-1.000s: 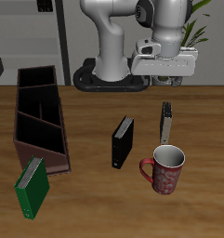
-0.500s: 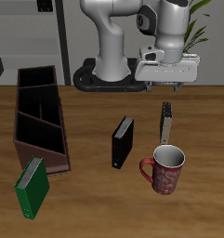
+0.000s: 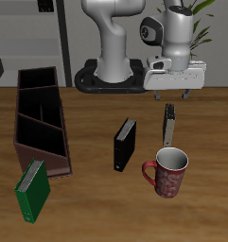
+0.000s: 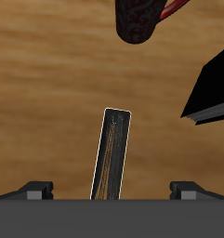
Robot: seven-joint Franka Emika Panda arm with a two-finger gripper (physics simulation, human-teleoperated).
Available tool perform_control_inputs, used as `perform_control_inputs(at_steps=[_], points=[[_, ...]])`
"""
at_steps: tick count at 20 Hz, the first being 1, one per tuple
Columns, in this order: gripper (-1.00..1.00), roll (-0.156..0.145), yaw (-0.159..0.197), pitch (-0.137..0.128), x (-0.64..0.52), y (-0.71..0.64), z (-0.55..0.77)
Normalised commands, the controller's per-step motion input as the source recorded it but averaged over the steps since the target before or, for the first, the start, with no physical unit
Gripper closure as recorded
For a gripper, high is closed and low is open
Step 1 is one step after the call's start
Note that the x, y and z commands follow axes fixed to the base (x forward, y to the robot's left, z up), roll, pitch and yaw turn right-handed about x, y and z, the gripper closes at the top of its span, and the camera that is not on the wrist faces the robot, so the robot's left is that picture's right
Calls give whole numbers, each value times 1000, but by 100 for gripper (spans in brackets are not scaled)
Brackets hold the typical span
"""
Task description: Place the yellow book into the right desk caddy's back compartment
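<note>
The yellow book (image 3: 169,123) stands on edge on the table, just behind a mug. It also shows in the wrist view (image 4: 112,153), edge-on between my fingers. My gripper (image 3: 171,95) hangs open and empty above the book, not touching it; its fingertips (image 4: 34,191) flank the book in the wrist view. The right desk caddy (image 3: 40,118), a long dark reddish-brown box, lies far across the table. Its back compartment (image 3: 36,82) is the squarish end section farthest from the front edge, and it looks empty.
A red patterned mug (image 3: 166,171) stands right in front of the yellow book and shows in the wrist view (image 4: 139,19). A black book (image 3: 124,144) stands at mid-table. A green book (image 3: 31,190) leans near the caddy's near end.
My gripper has moved sideways and lower, from behind the yellow book to right above it. The books, mug and caddy have not moved.
</note>
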Motion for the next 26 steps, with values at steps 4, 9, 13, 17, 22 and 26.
perform_control_inputs(at_steps=[4,9,13,17,22,26], points=[[-100,28,8,43,23,-11,-265],[-100,8,-7,27,38,1,-297],[-100,12,9,39,48,-2,-283],[-100,21,8,67,120,-19,-292],[100,49,-20,74,84,-32,-312],[100,12,-11,36,94,-89,-137]])
